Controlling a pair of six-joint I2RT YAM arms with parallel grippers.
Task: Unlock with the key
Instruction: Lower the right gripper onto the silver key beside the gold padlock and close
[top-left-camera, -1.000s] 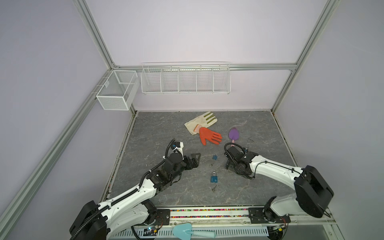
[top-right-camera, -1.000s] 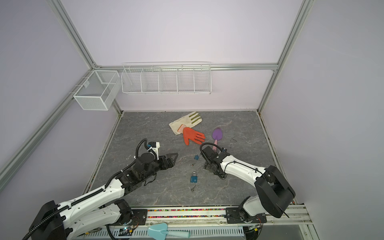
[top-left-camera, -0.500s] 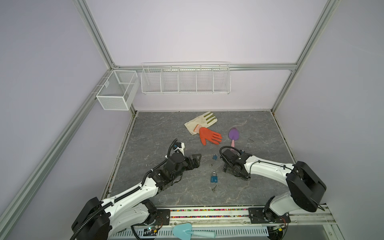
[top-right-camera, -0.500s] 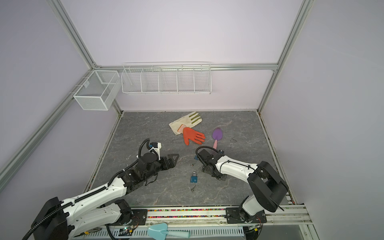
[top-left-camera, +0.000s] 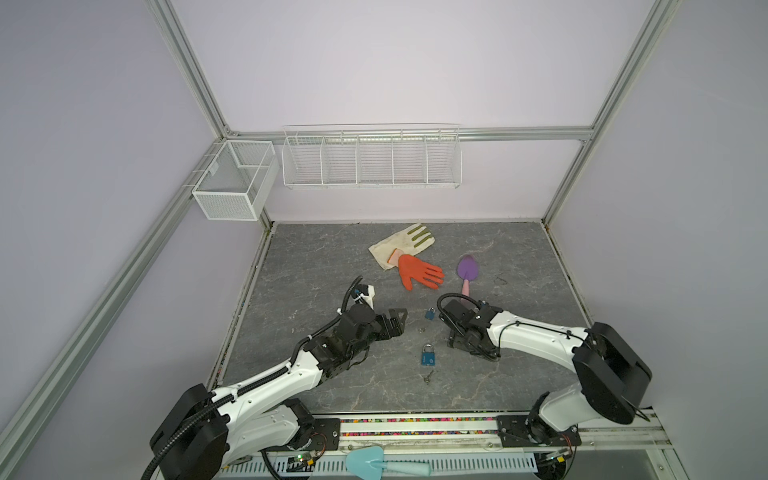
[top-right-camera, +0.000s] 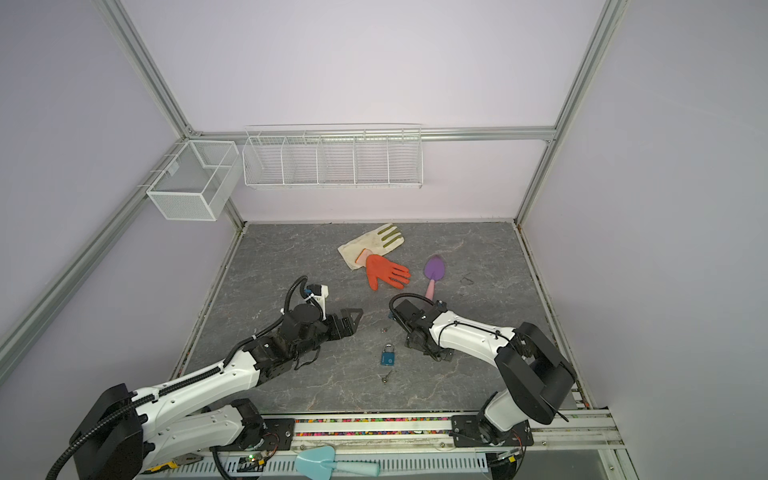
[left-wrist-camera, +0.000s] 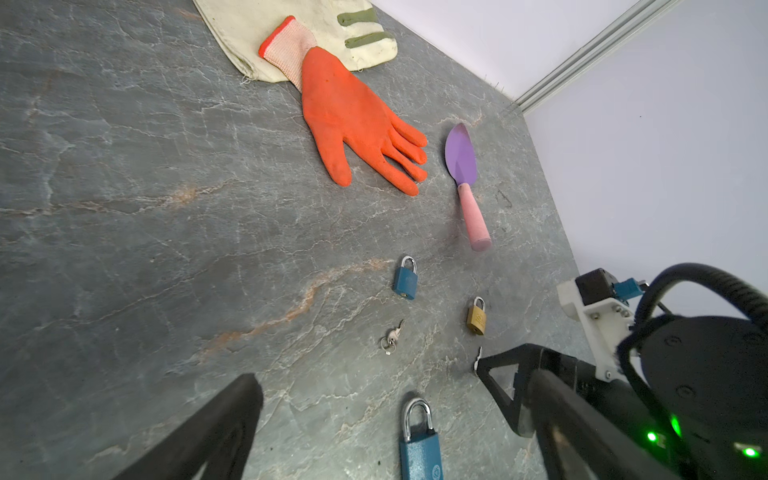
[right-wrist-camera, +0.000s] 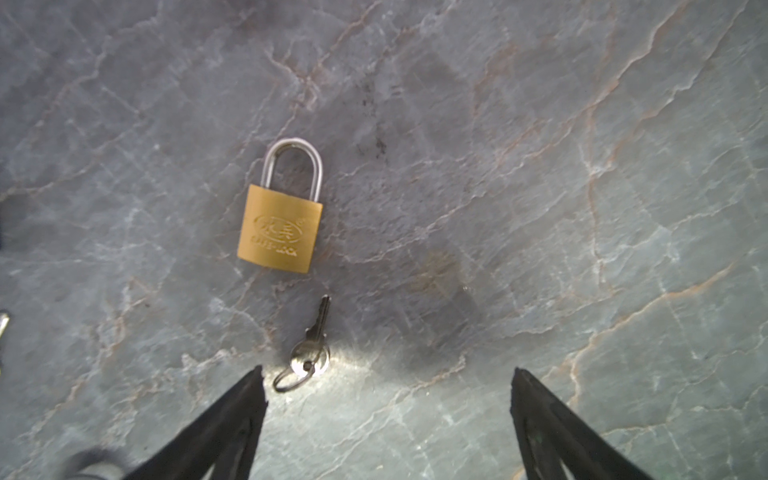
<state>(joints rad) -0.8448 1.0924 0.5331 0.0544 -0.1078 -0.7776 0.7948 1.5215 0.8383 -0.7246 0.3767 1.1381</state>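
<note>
- The right gripper (right-wrist-camera: 387, 370) is hanging low over the stone-patterned table (right-wrist-camera: 540, 166), jaws spread wide and gripping nothing.
- The small silver key (right-wrist-camera: 314, 345) is lying flat just ahead of those jaws. It is sitting well off the middle of the gap, right beside one black fingertip (right-wrist-camera: 249, 390), so I'd guess the pinch is going to need a sideways shift first.
- Its long axis is running away from the gripper. The ring and round bow are sitting nearest the jaws, and the toothed blade is pointing at the base of the brass padlock (right-wrist-camera: 280, 226), near it but not touching.
- That padlock is lying flat, showing a boxy yellow body with its shiny steel shackle seated.
- The left gripper (top-left-camera: 395, 323) is waiting farther off, jaws wide apart and empty, so the right arm is plainly the nearer one.
- Thin, flat metal on hard stone is probably going to be awkward to lift.
</note>
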